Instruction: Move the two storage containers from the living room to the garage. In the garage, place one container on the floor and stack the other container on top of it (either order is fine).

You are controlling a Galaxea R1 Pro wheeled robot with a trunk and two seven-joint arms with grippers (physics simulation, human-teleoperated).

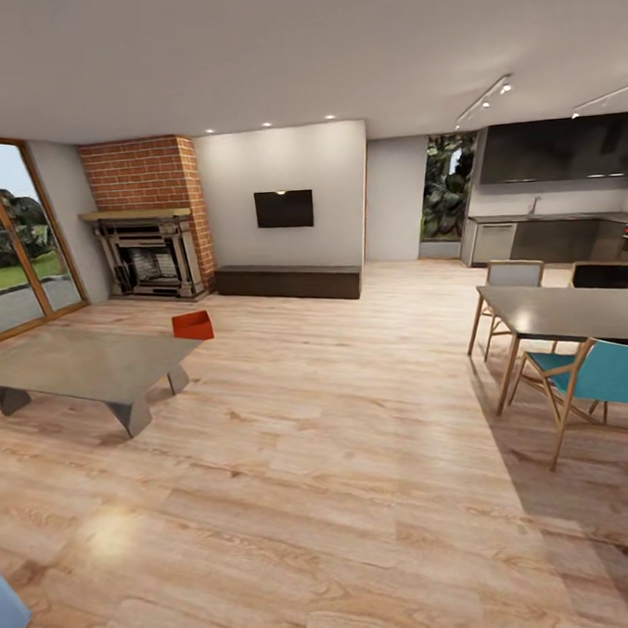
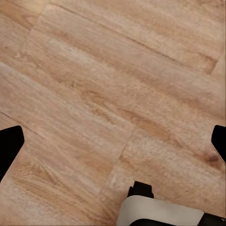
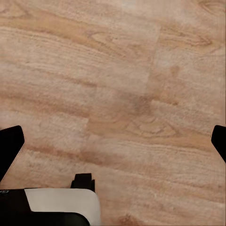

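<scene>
Left hand (image 2: 113, 141): wide, empty, over plank floor (image 2: 94, 84). Right hand (image 3: 113, 141): wide, empty, likewise. Storage container (image 1: 193, 325): one red-orange bin on the floor beyond the grey desk (image 1: 85, 365), near the fireplace (image 1: 150, 256) (contents not visible from here). I'd drive round the desk, then approach it squarely.

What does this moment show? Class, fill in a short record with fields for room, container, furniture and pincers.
room: living area, light wood plank floor
container: one red-orange storage container on the floor just beyond the grey low table
furniture: brick fireplace, wall TV, dining table, teal chair
left pincer: open, over bare planks
right pincer: open, over bare planks
</scene>
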